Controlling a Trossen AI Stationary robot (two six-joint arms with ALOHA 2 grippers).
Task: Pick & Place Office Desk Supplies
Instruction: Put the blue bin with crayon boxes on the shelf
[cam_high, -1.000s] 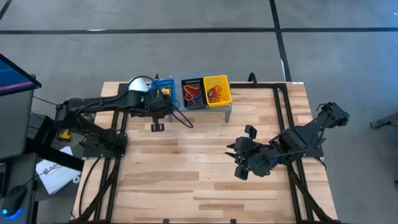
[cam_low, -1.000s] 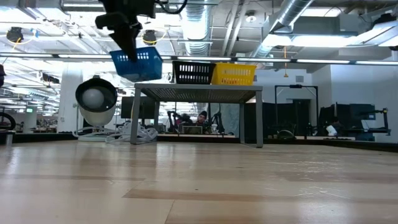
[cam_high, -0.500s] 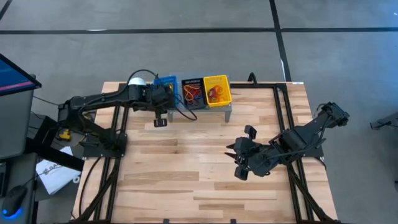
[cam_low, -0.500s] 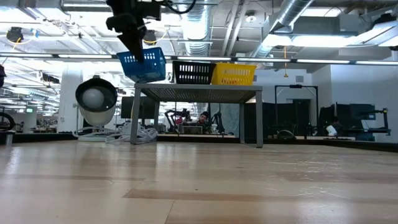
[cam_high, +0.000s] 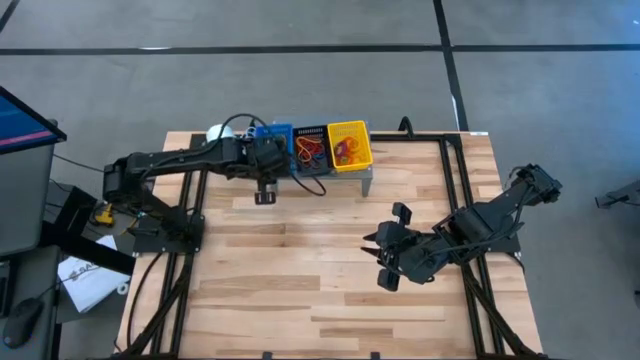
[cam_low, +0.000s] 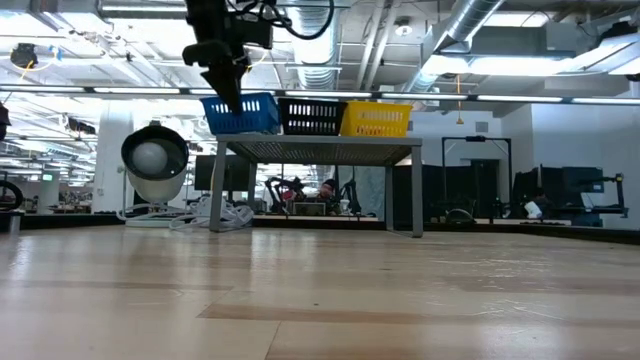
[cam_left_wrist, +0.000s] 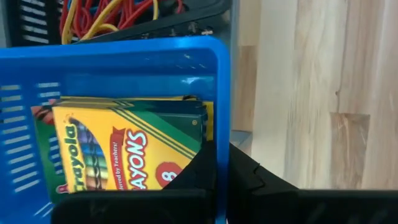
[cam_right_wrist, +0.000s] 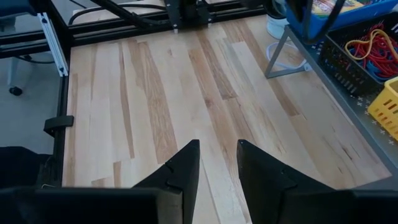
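Looking across your table from the near edge, you find the right gripper waiting at about four o'clock above bare wood, fingers partly apart and holding nothing. Farther back, toward twelve o'clock, your left gripper is clamped on the blue bin's wall at the grey shelf, beside the black bin. Crayon boxes lie inside the blue bin; rubber bands fill its black neighbour.
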